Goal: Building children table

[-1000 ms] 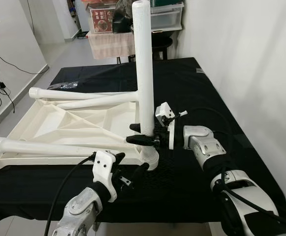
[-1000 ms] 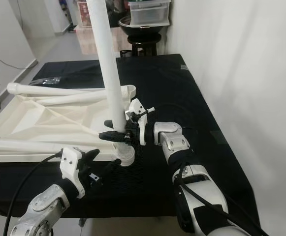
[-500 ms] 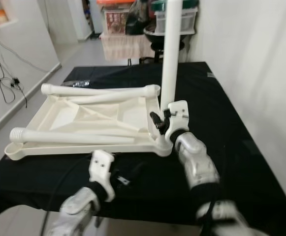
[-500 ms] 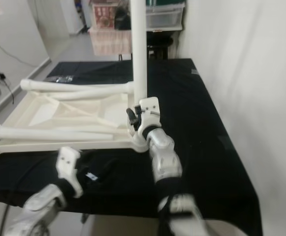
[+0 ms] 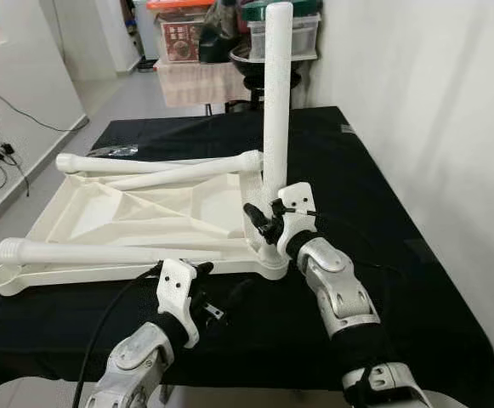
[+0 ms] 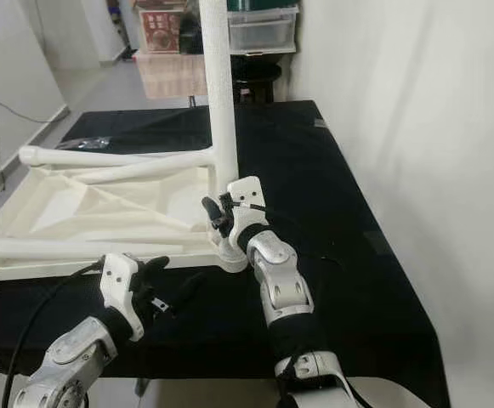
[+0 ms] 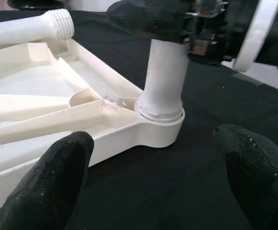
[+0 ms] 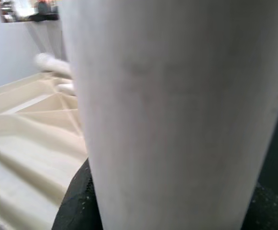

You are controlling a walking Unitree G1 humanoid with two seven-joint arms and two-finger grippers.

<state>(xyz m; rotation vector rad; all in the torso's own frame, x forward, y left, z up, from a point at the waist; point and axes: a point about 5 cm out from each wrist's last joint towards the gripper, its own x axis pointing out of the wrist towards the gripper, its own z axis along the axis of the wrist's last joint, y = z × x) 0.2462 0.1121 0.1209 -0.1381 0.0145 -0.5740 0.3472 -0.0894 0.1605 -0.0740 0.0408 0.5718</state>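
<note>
The right gripper (image 5: 264, 223), jaws clamped on the upright white plastic table leg (image 5: 275, 102), has swung round it (likely screwing it home). The left gripper (image 7: 153, 172) is hovering wide open before the upturned white plastic tabletop (image 5: 102, 223).

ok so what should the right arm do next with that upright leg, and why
Probably keep twisting the leg into its corner socket. The right gripper is shut on it just above the socket, the leg stands upright in the tabletop, and the left gripper is open nearby, holding nothing.
</note>
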